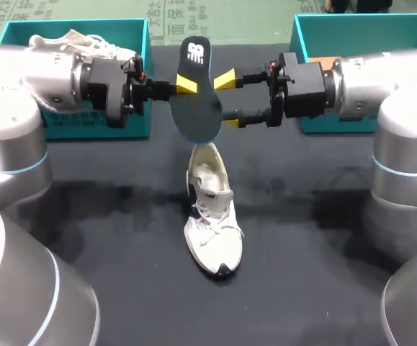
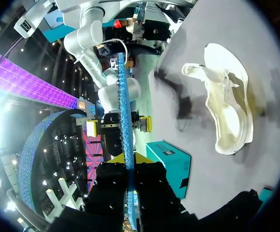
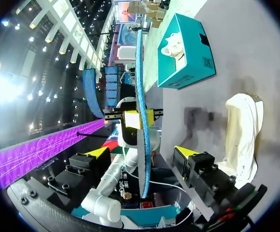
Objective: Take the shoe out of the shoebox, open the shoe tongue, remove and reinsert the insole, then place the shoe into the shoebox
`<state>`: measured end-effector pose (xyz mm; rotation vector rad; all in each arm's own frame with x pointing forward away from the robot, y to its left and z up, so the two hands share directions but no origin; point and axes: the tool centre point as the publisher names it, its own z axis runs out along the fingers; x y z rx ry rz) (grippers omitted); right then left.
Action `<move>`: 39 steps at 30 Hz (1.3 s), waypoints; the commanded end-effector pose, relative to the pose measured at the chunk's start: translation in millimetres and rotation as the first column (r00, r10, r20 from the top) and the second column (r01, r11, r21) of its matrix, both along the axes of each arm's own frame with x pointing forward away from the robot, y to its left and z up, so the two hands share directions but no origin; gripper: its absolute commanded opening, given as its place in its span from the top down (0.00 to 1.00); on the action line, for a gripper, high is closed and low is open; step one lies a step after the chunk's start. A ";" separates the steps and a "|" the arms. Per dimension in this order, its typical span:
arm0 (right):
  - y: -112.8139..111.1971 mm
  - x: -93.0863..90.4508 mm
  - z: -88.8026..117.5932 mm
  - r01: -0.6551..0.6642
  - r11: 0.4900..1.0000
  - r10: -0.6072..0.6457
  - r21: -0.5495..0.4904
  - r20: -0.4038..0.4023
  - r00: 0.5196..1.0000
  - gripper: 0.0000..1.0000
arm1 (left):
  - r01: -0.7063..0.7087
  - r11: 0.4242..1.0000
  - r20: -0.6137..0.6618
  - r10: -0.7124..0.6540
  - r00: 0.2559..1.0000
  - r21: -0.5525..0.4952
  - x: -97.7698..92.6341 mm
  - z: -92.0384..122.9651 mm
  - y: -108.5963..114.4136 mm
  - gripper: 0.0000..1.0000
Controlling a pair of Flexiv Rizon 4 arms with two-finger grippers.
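Note:
A black insole hangs in the air above the white shoe, which lies on the black table with its tongue pulled open. My left gripper is shut on the insole's left edge. My right gripper is open, one finger on each side of the insole's right edge, neither touching it. In the left wrist view the insole shows edge-on between my left gripper's tips, the shoe off to the side. In the right wrist view the insole stands between my right gripper's spread fingers.
A teal shoebox at the back left holds another white shoe. A second teal shoebox stands at the back right behind my right arm. The black table spreads around the shoe.

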<state>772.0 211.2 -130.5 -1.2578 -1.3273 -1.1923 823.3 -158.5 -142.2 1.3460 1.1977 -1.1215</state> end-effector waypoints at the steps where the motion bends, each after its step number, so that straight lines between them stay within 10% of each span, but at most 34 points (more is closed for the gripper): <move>1: 10.3 1.1 1.0 -0.010 1.000 0.010 -0.012 0.007 1.000 0.17 | -0.004 1.000 -0.002 0.004 1.000 0.002 3.4 -2.7 -8.1 1.00; 13: 24.2 -2.7 -8.2 -0.029 0.999 0.028 0.014 0.012 1.000 0.50 | -0.010 1.000 -0.003 0.010 1.000 -0.004 4.6 -4.5 -12.2 1.00; 39: 26.9 -6.3 -8.6 -0.026 0.999 0.025 0.032 0.014 1.000 0.89 | 0.004 1.000 0.031 -0.004 1.000 -0.026 -0.9 -4.5 -9.0 1.00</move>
